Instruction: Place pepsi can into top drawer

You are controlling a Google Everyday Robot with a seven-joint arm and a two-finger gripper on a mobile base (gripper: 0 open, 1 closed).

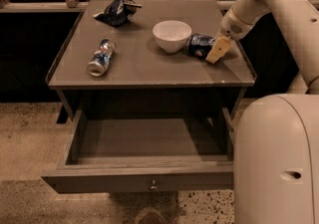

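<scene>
The pepsi can (199, 46), dark navy with white markings, lies on its side on the table top (144, 68), just right of the white bowl (172, 35). My gripper (215, 54) is down at the table top right against the can's right end, its arm reaching in from the upper right. It has closed on the can. The top drawer (144, 180) under the table top is pulled out wide. Its inside shows nothing in it, and the small round knob (153, 185) is on the front panel.
A paler silver-and-light-blue can (101, 57) lies on the table's left side. A dark blue foil snack bag (117, 10) lies at the back left. My white base (276, 158) stands close by the drawer's right front corner. A railing runs behind the table.
</scene>
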